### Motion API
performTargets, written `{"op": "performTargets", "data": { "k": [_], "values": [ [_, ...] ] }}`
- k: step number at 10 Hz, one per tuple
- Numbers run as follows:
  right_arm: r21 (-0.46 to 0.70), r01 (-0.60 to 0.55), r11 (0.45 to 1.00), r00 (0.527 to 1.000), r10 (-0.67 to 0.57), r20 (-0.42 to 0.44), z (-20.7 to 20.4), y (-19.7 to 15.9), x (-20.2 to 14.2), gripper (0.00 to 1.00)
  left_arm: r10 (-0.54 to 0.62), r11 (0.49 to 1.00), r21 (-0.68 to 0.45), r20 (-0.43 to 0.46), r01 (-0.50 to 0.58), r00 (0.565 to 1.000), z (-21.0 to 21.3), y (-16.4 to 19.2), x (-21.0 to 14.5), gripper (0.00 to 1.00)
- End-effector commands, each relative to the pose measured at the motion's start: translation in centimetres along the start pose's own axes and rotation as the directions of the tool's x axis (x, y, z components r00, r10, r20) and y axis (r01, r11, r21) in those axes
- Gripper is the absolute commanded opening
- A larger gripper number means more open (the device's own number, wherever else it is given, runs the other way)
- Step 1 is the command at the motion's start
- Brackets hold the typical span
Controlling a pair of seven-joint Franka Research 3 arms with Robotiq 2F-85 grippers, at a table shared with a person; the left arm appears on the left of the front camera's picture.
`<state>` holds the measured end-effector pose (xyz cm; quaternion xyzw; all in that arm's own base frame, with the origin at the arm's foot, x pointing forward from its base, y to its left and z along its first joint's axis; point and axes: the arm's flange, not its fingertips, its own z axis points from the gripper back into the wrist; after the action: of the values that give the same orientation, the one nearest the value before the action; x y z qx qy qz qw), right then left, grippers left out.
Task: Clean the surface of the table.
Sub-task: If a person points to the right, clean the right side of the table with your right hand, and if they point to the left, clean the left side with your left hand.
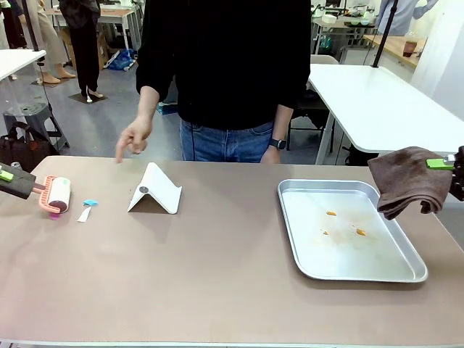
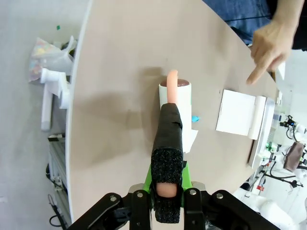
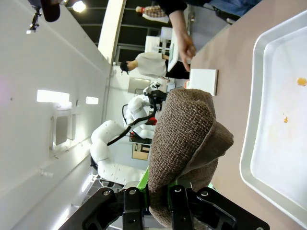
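Note:
The taupe table (image 1: 217, 283) carries a blue scrap (image 1: 90, 202), a white paper scrap (image 1: 85, 214) and a pink bit (image 1: 54, 215) near its left end. My left gripper (image 1: 14, 180) is shut on the black handle of a lint roller (image 1: 56, 194), which is down at the table top by those scraps. In the left wrist view the roller (image 2: 175, 91) points out from the gripper (image 2: 167, 191) over the tabletop (image 2: 120, 72). At the right edge, my right gripper (image 1: 453, 165) is shut on a brown cloth (image 1: 407, 180) that hangs above the table. The cloth (image 3: 187, 139) bulges out of the gripper (image 3: 168, 196).
A silver tray (image 1: 304, 250) with orange crumbs (image 1: 331, 213) lies at the right. A white folded stand (image 1: 154, 190) sits left of centre. The person stands at the far edge, one hand (image 1: 134, 138) pointing down toward the table's left part.

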<state>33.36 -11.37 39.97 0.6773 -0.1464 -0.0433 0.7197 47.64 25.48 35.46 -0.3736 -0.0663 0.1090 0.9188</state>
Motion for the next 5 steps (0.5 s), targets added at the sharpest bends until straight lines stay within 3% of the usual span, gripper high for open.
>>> {"op": "performTargets", "data": {
  "k": [1, 5],
  "values": [
    [-0.003, 0.007, 1.000, 1.000, -0.007, -0.005, 0.1, 0.6, -0.2, 0.00, -0.010, 0.999, 0.041, -0.040, 0.012, 0.999, -2.9, -0.5, -2.2, 0.04],
    [-0.003, 0.007, 1.000, 1.000, -0.007, -0.005, 0.1, 0.6, -0.2, 0.00, -0.058, 0.998, 0.003, -0.057, 0.058, 0.997, -6.0, -3.5, -3.4, 0.04]
  ]
}}
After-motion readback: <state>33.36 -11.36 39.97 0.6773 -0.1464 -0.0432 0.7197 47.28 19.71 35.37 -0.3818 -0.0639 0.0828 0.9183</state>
